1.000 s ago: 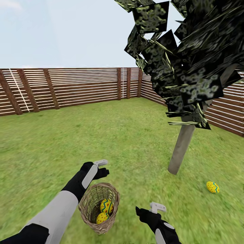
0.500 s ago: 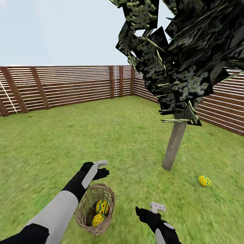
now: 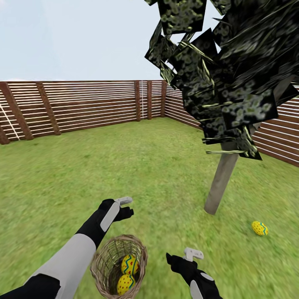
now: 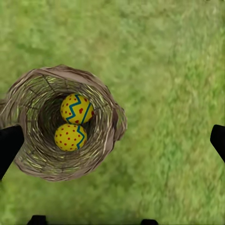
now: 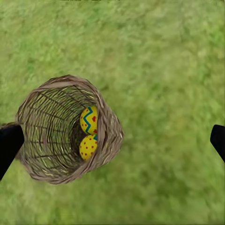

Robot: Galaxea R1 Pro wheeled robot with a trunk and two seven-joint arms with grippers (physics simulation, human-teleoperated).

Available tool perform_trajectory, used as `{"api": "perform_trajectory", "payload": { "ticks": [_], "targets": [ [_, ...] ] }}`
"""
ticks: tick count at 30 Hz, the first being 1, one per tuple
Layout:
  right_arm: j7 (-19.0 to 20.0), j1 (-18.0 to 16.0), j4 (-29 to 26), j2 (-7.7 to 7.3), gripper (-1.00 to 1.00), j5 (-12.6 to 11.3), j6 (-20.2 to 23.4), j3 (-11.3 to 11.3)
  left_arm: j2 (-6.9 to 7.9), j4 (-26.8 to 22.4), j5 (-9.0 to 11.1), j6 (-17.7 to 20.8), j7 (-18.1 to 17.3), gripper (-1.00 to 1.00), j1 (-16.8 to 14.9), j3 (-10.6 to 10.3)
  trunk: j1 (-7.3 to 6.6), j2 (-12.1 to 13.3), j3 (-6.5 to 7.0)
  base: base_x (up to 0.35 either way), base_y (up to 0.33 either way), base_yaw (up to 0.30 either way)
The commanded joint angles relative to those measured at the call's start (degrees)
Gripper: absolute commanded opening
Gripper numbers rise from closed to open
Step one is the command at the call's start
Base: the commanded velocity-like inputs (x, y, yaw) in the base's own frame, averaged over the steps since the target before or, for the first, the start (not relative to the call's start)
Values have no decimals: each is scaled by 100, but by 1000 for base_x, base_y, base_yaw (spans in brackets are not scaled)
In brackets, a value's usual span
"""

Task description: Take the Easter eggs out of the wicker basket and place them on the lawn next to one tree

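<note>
The head camera looks forward and down across the lawn (image 3: 124, 166) toward the fence (image 3: 83, 106). Both wrist cameras look straight down, close above the wicker basket (image 4: 28, 154), which all three views share.

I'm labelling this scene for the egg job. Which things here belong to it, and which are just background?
Job:
- two Easter eggs in the wicker basket
- third egg lying on the lawn near the tree
- left gripper and right gripper, both open and empty

Background:
- wooden fence
- sky
</note>
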Motion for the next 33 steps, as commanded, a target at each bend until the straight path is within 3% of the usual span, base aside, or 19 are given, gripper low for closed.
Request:
{"api": "perform_trajectory", "payload": {
  "ticks": [1,6,12,15,18,21,27,33],
  "targets": [
    [-48,-4,-11,-3,100,-59,22,11,3,-7,56,12,55,100,-5,-20,5,-13,-13,102,46,0],
    [-48,-4,-11,-6,100,-60,19,5,6,-6,47,66,58,100,-5,-13,5,-13,-13,42,19,0],
    [-48,-4,-11,-7,100,-60,19,1,4,-6,80,446,68,100,-11,31,5,-13,-13,8,4,0],
    [-48,-4,-11,-7,100,-60,19,-11,5,3,73,546,86,100,-13,205,5,-13,-13,2,1,0],
    [-48,-4,-11,-7,100,-60,19,-71,8,78,56,601,106,100,-15,558,5,-13,-13,0,0,0],
    [-48,-4,-11,-11,100,-60,19,-113,10,536,49,645,126,100,-23,722,5,-13,-13,0,0,0],
    [-48,-4,-11,-15,100,-60,19,-138,9,1046,39,651,175,100,-45,778,5,-13,-13,0,0,0],
    [-48,-4,-11,-20,100,-59,19,-146,12,1159,42,643,190,100,-49,790,5,-13,-13,0,0,0]
  ]
}}
